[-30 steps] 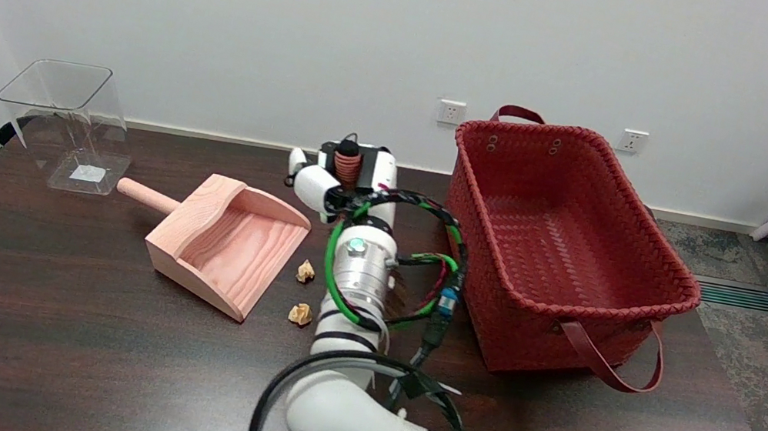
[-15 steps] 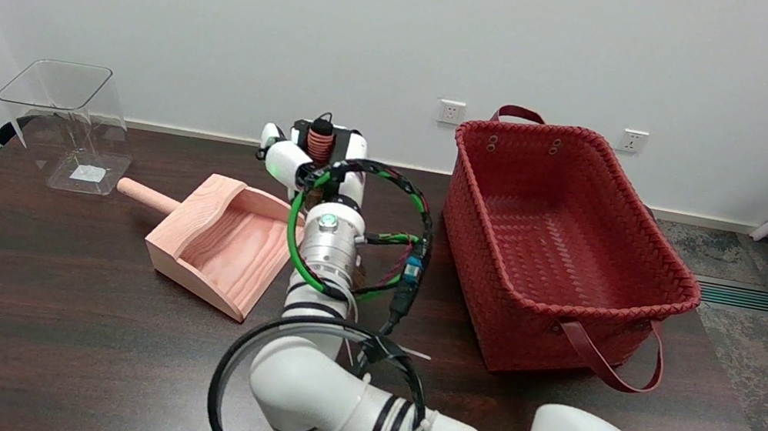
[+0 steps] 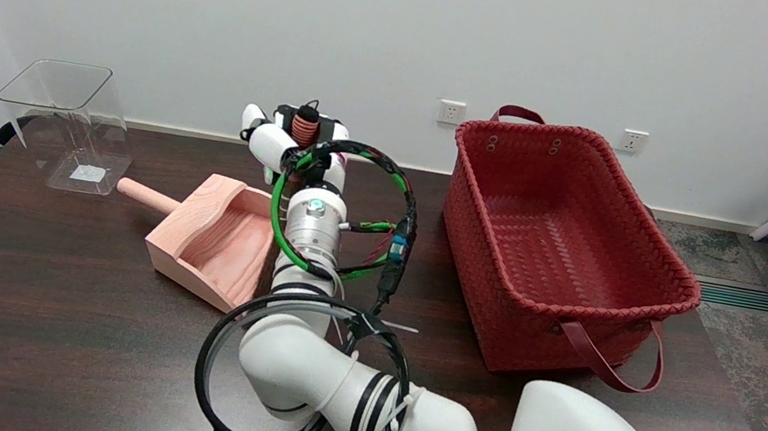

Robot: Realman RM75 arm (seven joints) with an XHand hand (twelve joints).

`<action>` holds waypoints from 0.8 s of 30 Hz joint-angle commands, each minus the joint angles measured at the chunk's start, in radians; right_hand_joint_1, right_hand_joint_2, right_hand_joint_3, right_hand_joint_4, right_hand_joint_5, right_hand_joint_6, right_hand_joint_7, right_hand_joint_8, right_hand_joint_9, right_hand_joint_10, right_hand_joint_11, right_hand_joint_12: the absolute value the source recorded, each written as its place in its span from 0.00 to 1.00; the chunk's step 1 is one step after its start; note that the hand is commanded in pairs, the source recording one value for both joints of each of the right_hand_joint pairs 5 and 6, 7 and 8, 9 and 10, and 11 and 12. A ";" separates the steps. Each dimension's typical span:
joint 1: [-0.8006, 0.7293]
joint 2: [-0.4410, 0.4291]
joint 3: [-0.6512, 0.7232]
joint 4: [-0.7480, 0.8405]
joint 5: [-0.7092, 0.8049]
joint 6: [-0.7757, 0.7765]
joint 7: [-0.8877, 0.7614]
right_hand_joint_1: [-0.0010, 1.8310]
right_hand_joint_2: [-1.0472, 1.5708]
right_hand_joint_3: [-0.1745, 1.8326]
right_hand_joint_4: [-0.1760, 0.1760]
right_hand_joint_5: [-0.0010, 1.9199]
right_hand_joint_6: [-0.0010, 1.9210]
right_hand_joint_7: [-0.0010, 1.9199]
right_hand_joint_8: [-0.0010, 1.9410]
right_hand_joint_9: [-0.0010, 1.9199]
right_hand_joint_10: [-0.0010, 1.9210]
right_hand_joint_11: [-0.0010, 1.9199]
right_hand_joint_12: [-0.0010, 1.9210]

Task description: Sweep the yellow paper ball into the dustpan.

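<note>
- The dark brown tabletop (image 3: 21,334) fills the bottom of the frame, with a white wall behind it.
- Nearest, the white right arm (image 3: 339,387) comes in from the lower right and bends up toward the middle.
- Just past it, the pink wooden dustpan (image 3: 214,249) lies left of center. Its open mouth faces right, likely so things can be pushed in.
- The yellow paper ball cannot be seen; the arm hides the spot by the dustpan's mouth.
- Above that, the right hand (image 3: 290,145) has its fingers wrapped around the brush (image 3: 303,130), whose handle top sticks up; dark bristles hang at the mouth.
- On the right sits a red basket (image 3: 556,307).
- At upper left is a clear bin (image 3: 69,116).
</note>
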 commanded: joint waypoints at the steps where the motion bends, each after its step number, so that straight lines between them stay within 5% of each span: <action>1: 0.021 0.012 0.007 -0.002 0.020 -0.086 0.175 0.62 0.97 0.31 0.50 1.00 1.00 1.00 0.99 1.00 1.00 1.00 1.00; 17: 0.009 0.100 0.022 -0.144 0.117 -0.219 0.285 0.64 0.94 0.33 0.50 1.00 1.00 1.00 0.99 1.00 1.00 1.00 1.00; 24: 0.010 0.133 0.022 -0.176 0.017 -0.133 0.160 0.64 0.94 0.33 0.50 1.00 1.00 1.00 0.99 1.00 1.00 1.00 1.00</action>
